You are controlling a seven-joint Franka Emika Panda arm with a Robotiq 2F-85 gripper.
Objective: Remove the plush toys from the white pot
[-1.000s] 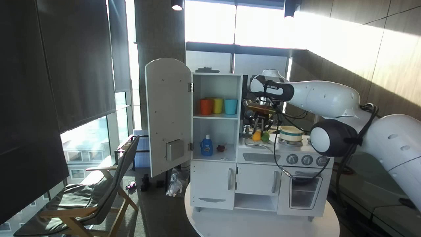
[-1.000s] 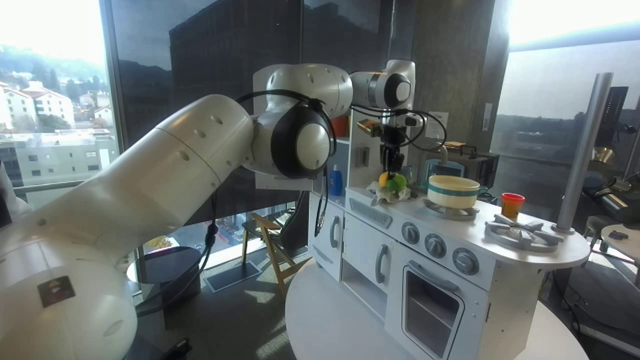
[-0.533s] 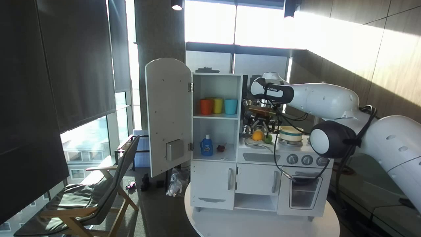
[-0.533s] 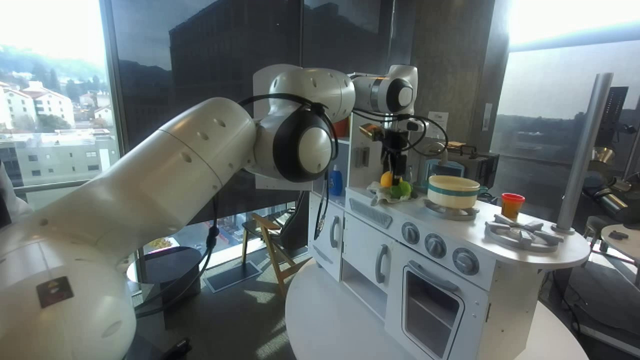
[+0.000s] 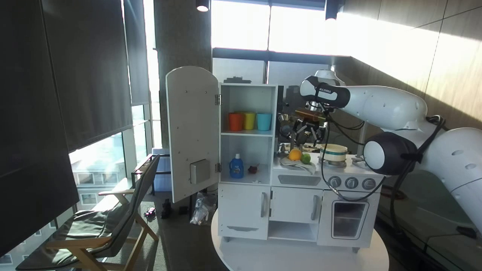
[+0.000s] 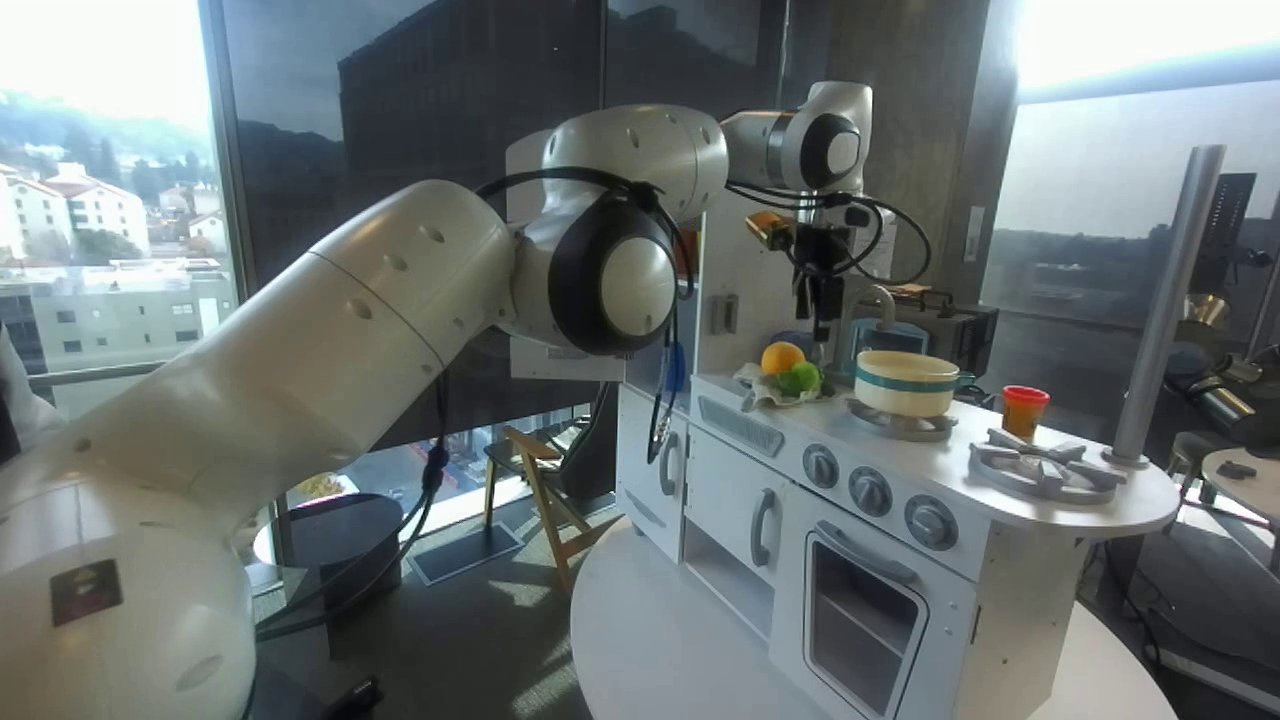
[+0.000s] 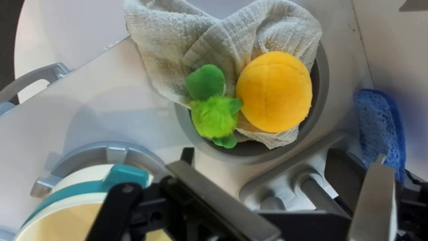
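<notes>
Wrist view: beyond the hand, bare surface was seen between the sink and the front edge; the opposite side was bounded by a cabinet wall. The fingers were spread wide above the surface, a grey tap fitting framed between them. Past the fingertips, the plush toys, yellow-orange and green, were bedded on a cloth over the sink; lower and to one side, the white pot was seated on a burner. “EMIKA” could be read on the arm.
</notes>
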